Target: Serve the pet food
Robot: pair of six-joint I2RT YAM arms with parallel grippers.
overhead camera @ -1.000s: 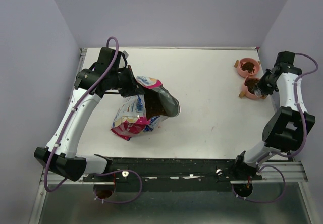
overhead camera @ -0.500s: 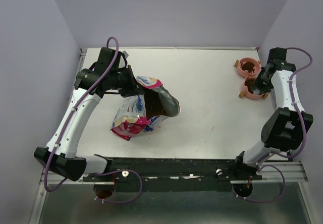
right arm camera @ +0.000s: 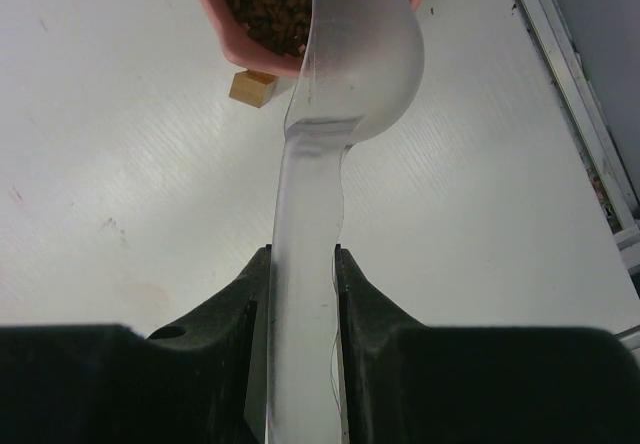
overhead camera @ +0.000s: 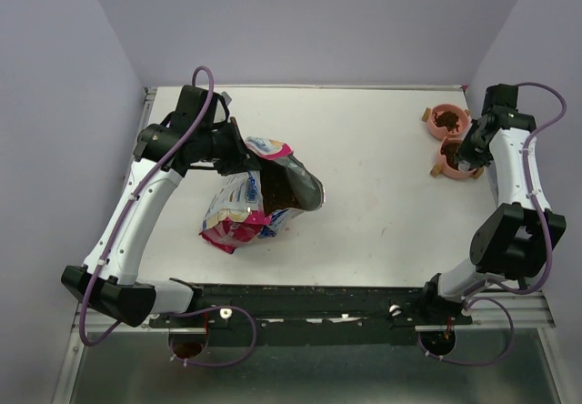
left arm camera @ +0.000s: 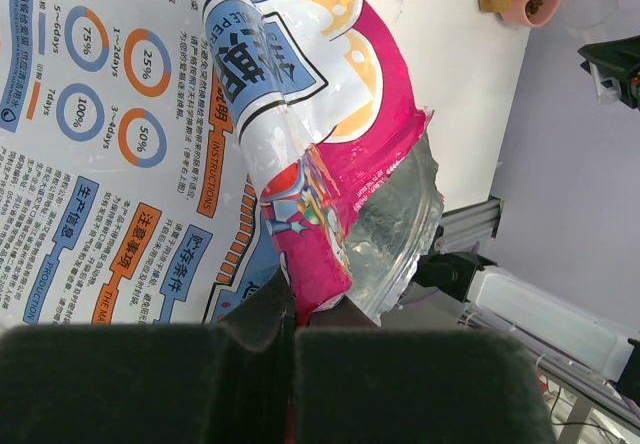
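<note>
My left gripper (overhead camera: 244, 156) is shut on the rim of the pink-and-blue food bag (overhead camera: 250, 202), holding its mouth open; dark kibble (overhead camera: 278, 186) shows inside. In the left wrist view the bag's pink edge (left arm camera: 330, 214) sits pinched at my gripper (left arm camera: 292, 314). My right gripper (overhead camera: 469, 154) is shut on the handle of a clear plastic scoop (right arm camera: 345, 64), gripped in the right wrist view (right arm camera: 301, 264). The scoop's bowl is turned on edge over the near pink bowl (right arm camera: 240, 34), which holds kibble (right arm camera: 262, 4). A second pink bowl (overhead camera: 446, 120) with kibble stands just behind it.
The two pink bowls (overhead camera: 452, 158) stand on small wooden feet (right arm camera: 252, 88) at the table's far right, close to the right rail (right arm camera: 570, 94). Purple walls close in the table on three sides. A dark rail runs along the near edge (overhead camera: 300, 299).
My right gripper has moved up and back over the near bowl, and the scoop has rolled onto its edge. The left arm and bag have not moved.
</note>
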